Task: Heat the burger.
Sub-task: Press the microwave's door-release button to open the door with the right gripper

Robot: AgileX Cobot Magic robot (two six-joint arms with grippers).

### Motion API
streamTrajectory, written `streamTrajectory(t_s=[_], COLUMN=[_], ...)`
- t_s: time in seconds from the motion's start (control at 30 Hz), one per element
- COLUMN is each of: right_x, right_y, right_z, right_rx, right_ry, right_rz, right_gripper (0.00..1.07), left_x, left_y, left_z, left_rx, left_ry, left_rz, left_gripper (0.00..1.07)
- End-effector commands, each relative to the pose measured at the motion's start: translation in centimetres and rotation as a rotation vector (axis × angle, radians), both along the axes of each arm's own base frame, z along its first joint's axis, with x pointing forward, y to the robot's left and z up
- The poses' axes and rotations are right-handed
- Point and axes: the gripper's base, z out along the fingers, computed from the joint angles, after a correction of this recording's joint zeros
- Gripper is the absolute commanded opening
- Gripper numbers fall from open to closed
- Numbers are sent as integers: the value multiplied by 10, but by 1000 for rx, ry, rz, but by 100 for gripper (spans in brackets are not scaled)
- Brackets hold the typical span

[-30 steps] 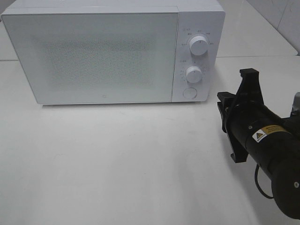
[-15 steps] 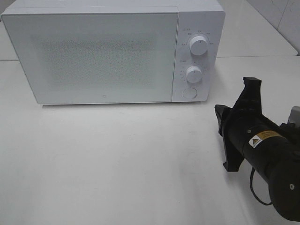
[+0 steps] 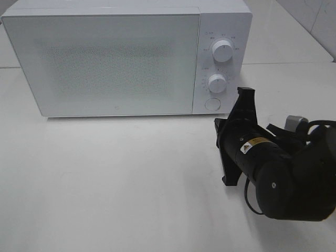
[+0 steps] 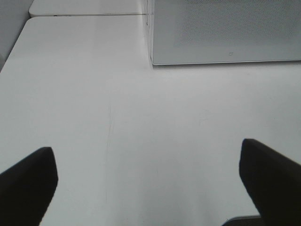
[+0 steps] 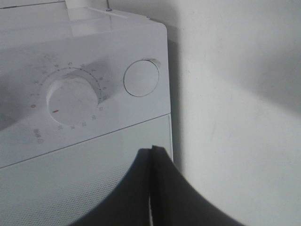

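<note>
The burger is out of view in every frame. A white microwave stands at the back of the table with its door closed. My right arm lies low in front of the microwave's control panel. In the right wrist view my right gripper is shut on nothing, its tips just below the round door button and the lower knob. My left gripper is open over bare table, and its dark fingers frame the microwave's lower left corner.
The control panel carries an upper knob, a lower knob and a round button. White table spreads in front of the microwave. A tiled wall shows at the far right.
My right arm has swung left and closer to the microwave's control panel, turning a little as it went. The microwave and the left gripper have not moved.
</note>
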Motion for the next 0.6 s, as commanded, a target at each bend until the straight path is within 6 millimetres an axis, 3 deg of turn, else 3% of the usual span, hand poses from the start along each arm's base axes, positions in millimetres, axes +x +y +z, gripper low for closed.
streamTrajectory(t_s=[0.03, 0.6], right_x=[11, 62], right_y=[6, 11], right_z=[-4, -7], right_rx=[-13, -85], right_ry=[15, 4], right_rz=[11, -20], right_gripper=[0, 0], left_x=[-3, -3], left_y=[0, 0], left_z=[1, 1], left_rx=[0, 0], left_ry=[-40, -40], left_rz=[2, 2], left_gripper=[98, 98])
